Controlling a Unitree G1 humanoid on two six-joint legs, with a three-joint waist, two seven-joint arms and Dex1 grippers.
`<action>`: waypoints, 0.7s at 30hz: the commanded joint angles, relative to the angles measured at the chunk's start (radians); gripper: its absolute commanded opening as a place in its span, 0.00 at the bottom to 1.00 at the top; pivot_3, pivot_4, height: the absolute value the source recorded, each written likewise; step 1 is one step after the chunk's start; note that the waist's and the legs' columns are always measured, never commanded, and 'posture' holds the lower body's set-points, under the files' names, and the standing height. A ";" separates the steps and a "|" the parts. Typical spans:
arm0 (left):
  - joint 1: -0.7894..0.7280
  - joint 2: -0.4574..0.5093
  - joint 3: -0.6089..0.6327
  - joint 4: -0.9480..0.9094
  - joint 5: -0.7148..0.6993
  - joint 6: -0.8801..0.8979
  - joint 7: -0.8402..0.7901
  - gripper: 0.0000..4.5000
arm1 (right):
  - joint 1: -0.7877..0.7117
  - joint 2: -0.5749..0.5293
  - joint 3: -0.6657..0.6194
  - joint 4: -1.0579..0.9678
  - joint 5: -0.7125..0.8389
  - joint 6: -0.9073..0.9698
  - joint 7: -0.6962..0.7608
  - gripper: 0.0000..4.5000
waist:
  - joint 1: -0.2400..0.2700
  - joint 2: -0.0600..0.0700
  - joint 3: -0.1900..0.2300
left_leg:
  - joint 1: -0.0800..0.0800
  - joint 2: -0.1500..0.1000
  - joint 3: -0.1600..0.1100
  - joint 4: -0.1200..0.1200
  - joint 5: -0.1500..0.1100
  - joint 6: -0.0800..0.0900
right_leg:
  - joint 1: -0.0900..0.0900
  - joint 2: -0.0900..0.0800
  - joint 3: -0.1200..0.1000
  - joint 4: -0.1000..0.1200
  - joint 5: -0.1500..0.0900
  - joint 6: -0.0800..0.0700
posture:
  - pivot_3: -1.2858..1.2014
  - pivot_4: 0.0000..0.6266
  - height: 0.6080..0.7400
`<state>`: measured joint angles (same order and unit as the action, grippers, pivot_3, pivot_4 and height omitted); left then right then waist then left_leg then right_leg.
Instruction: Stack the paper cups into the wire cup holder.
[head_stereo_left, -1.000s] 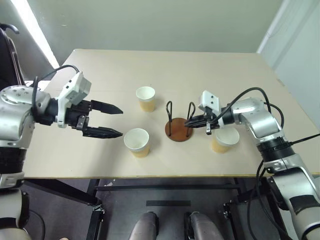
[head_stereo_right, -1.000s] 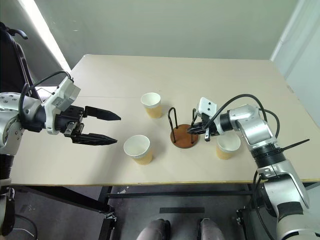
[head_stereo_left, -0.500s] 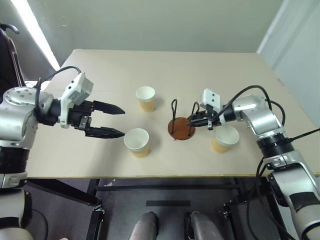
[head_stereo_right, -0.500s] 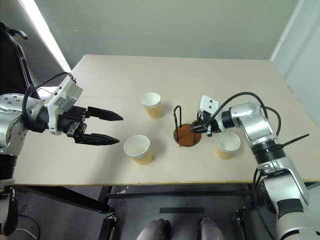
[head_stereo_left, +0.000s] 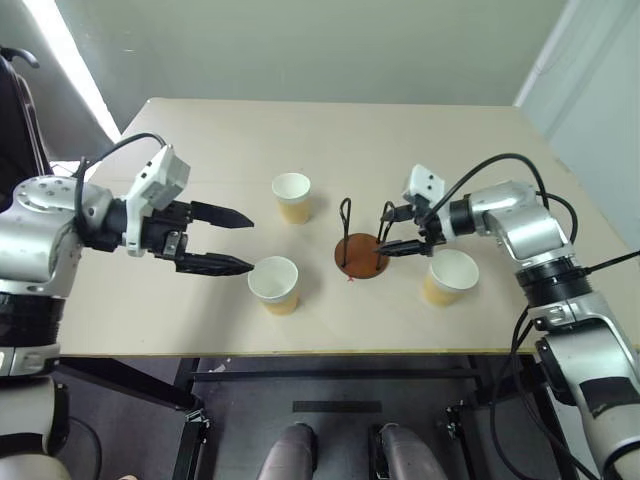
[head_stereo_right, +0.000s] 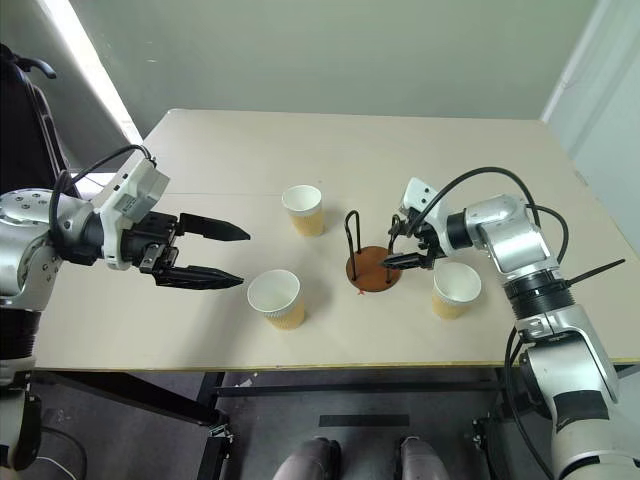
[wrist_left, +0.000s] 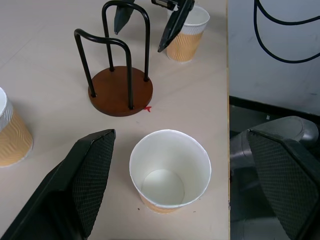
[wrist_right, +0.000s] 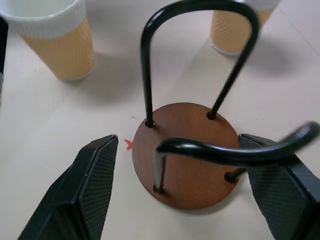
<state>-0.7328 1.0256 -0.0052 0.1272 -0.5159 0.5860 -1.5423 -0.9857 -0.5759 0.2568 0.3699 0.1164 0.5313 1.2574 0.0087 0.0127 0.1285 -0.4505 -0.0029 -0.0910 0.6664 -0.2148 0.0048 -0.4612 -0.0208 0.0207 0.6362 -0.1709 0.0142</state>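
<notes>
**Wire cup holder empty; both pincers open, nothing gripped**

The wire cup holder (head_stereo_left: 361, 255) stands upright on the tabletop (head_stereo_left: 400, 140), its rust-brown disc base flat on the surface and its two black wire loops rising from it. No cup sits inside it. A small red mark (wrist_right: 129, 144) lies on the tabletop just beside the base.

Three paper cups stand upright around the holder, all apart from it and from one another:
- the first cup (head_stereo_left: 291, 196) — to the holder's left and farther back on the tabletop;
- the second cup (head_stereo_left: 274, 284) — to the holder's left and nearer the front edge;
- the third cup (head_stereo_left: 448, 276) — just beside the holder on its right, slightly toward the front edge.

The right pincer (head_stereo_left: 392, 229) is at the holder's right side with its jaws spread wide; its fingers straddle the right-hand wire loop, one on each side, and are not clamped on the wire. Whether a finger touches the loop cannot be told. It carries nothing.

The left pincer (head_stereo_left: 245, 243) hovers well to the left of the holder, pointing toward it, jaws parted wide and empty. Its lower fingertip is near the rim of the second cup; the left wrist view shows that cup between the two fingers (wrist_left: 90, 175), with a gap on each side.
</notes>
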 joint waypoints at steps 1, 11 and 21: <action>-0.025 -0.007 0.016 -0.014 -0.003 -0.007 0.003 1.00 | -0.032 -0.033 -0.046 -0.068 0.035 0.058 0.008 0.87 | 0.000 0.000 0.000 | 0.000 0.000 0.000 0.000 0.000 0.000 | 0.000 0.000 0.000 0.000 0.000 0.000 | 0.52 0.24 1.00; -0.060 -0.045 0.014 0.015 -0.002 -0.017 0.007 1.00 | 0.011 -0.199 -0.114 -0.344 0.161 0.260 0.067 0.87 | 0.004 0.000 0.000 | 0.000 0.000 0.000 0.000 0.001 -0.001 | 0.000 0.000 0.000 0.000 0.000 0.000 | 0.52 0.24 1.00; -0.185 -0.087 0.004 0.092 0.001 -0.026 -0.019 1.00 | 0.278 -0.483 -0.145 -0.688 0.184 0.111 0.150 0.87 | 0.007 0.000 0.000 | 0.000 0.000 0.000 0.000 0.001 -0.001 | 0.002 0.000 0.000 -0.001 0.000 0.001 | 0.52 0.24 1.00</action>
<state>-0.8934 0.9333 -0.0042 0.2129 -0.5191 0.5747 -1.5403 -0.7307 -1.0248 0.1263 -0.2651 0.3354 0.7118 1.4029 0.0153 0.0125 0.1284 -0.4496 -0.0029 -0.0911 0.6665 -0.2141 0.0044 -0.4584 -0.0206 0.0208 0.6347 -0.1711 0.0154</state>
